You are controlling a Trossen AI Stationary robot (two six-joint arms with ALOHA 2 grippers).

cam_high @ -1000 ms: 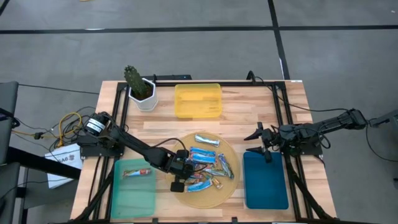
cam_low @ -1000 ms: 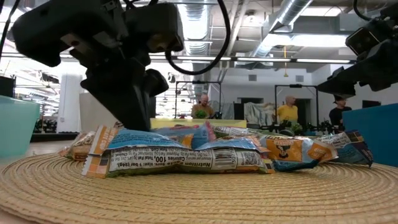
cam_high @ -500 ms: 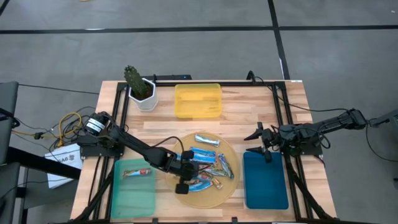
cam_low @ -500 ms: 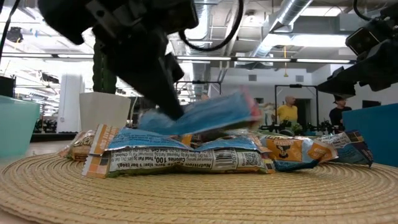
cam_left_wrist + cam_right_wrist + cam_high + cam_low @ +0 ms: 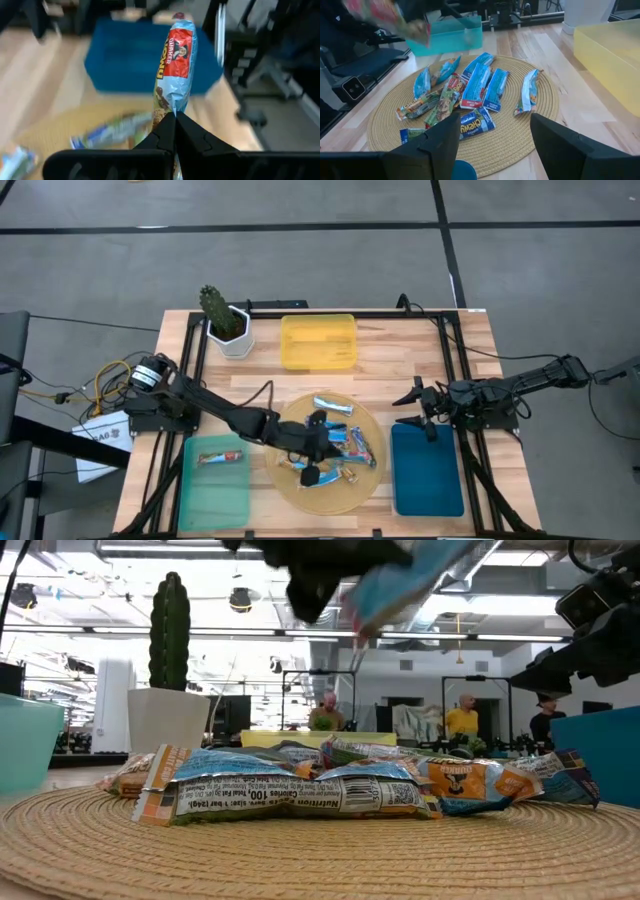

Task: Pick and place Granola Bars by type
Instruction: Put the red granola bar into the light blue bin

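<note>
Several granola bars (image 5: 340, 445) in blue, blue-white and brownish-gold wrappers lie in a loose pile on a round woven mat (image 5: 300, 495) at the table's middle front. My left gripper (image 5: 175, 116) hovers over that pile (image 5: 470, 90), shut on a blue bar with a red label (image 5: 178, 50), which also shows high in the low view (image 5: 400, 575). One more bar (image 5: 221, 457) lies flat in the green tray (image 5: 213, 490). My right gripper (image 5: 420, 408) waits open near the table's right side, beside the blue tray (image 5: 427, 475), with nothing between its fingers (image 5: 440, 145). My left gripper pinches one end of the blue bar (image 5: 174, 106) between its two fingertips. The fingers slant slightly downward, pointing toward the table's right. The bar sticks out ahead of them, along their line, lifted clear of the mat and the pile.
A yellow tray (image 5: 318, 342) stands at the back middle, with a potted cactus (image 5: 222, 320) to its left. The green tray is at the front left and the blue tray at the front right. A black frame (image 5: 455, 370) runs around the table. People stand far off in the room (image 5: 462, 720).
My left gripper has risen from the pile on the mat, shut on the blue bar, and has tipped from pointing steeply down to nearly level while shifting toward the table's right. The bar has come up off the pile and hangs clear.
</note>
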